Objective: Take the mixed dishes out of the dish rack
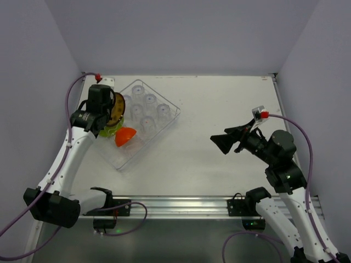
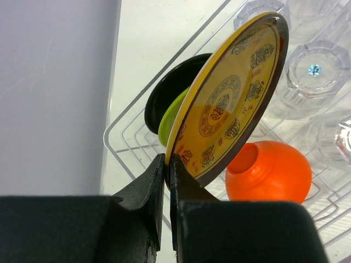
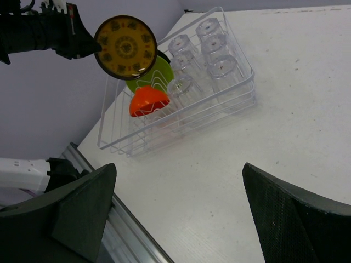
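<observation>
My left gripper (image 2: 167, 164) is shut on the lower rim of a round yellow patterned plate (image 2: 230, 98) with a dark edge, holding it on edge above the left end of the dish rack (image 1: 164, 123). Behind it a black plate (image 2: 170, 90) and a lime-green plate (image 2: 171, 118) stand in the rack's slots. An orange-red bowl (image 2: 269, 172) lies tipped beside them. Several clear cups (image 1: 145, 107) stand upside down in the rack's far half. My right gripper (image 1: 219, 141) hangs open over bare table to the rack's right, with nothing between its fingers (image 3: 263, 208).
The rack sits slantwise at the table's back left, close to the left wall (image 1: 33, 82). A metal rail (image 1: 181, 205) runs along the near table edge. From the right wrist, the left arm (image 3: 38, 30) reaches in over the rack's corner.
</observation>
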{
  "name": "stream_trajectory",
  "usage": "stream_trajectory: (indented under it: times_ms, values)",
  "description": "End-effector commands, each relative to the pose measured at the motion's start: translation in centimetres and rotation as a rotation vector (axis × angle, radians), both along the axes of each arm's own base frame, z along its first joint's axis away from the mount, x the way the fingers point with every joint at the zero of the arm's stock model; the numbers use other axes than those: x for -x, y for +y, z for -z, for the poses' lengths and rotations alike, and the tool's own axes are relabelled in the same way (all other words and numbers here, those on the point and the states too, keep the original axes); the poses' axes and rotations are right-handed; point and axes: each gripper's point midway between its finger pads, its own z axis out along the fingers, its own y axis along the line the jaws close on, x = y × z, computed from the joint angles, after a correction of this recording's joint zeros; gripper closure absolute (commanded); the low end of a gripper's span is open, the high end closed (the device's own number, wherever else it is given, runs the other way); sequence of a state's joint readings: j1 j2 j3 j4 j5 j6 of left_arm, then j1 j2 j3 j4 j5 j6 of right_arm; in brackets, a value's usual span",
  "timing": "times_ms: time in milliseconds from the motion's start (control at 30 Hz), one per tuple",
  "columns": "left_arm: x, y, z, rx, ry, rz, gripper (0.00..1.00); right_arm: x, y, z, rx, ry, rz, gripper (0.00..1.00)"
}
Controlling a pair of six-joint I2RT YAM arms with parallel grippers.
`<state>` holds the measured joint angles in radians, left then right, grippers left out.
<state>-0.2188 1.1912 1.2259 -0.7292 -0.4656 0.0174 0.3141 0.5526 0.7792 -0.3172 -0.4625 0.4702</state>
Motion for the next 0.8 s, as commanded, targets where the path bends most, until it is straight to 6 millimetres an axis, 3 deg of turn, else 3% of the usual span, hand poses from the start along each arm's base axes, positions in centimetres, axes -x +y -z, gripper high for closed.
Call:
stream_trajectory:
  times_ms: [0,200,300,333,400,433,467,500,533,600,767]
  values:
    - [-0.2,-1.1,-3.5,0.121,-0.113,-0.028,1.0,-0.5,0.5,-0.5,-0.03,-0.002,-0.011,0.01]
    - [0.3,-3.1,-6.6,0.303,-0.221,-0.014,1.0,-0.3,1.9,0.5,-0.077,0.067,-0.086,0.04]
    - [0.7,-5.2,-8.8,0.433,-0.294,0.064,1.0,-0.3,2.6,0.7,-0.103,0.098,-0.126,0.05]
    - [1.0,-7.0,-10.0,0.508,-0.326,0.15,1.0,-0.5,3.0,1.3,-0.108,0.122,-0.143,0.05]
    - [1.3,-9.2,-9.9,0.628,-0.32,0.216,1.0,-0.6,3.7,0.9,-0.141,0.126,-0.183,0.07]
    - [1.9,-11.6,-11.1,0.718,-0.339,0.337,1.0,-0.7,4.3,1.5,-0.147,0.162,-0.221,0.08]
    - [2.2,-12.6,-11.1,0.768,-0.334,0.375,1.0,-0.7,4.6,1.6,-0.155,0.172,-0.24,0.09]
    - [2.3,-13.5,-9.7,0.838,-0.297,0.374,1.0,-0.8,4.9,1.3,-0.165,0.169,-0.259,0.1]
    - [2.8,-15.0,-10.5,0.9,-0.307,0.453,1.0,-0.8,5.1,1.4,-0.174,0.194,-0.267,0.11]
    - [3.2,-16.4,-9.6,0.996,-0.282,0.47,1.0,-1.6,5.6,1.4,-0.182,0.192,-0.27,0.12]
    - [3.9,-19.7,-4.7,1.096,-0.177,0.488,1.0,-3.2,6.2,1.8,-0.167,0.203,-0.218,0.19]
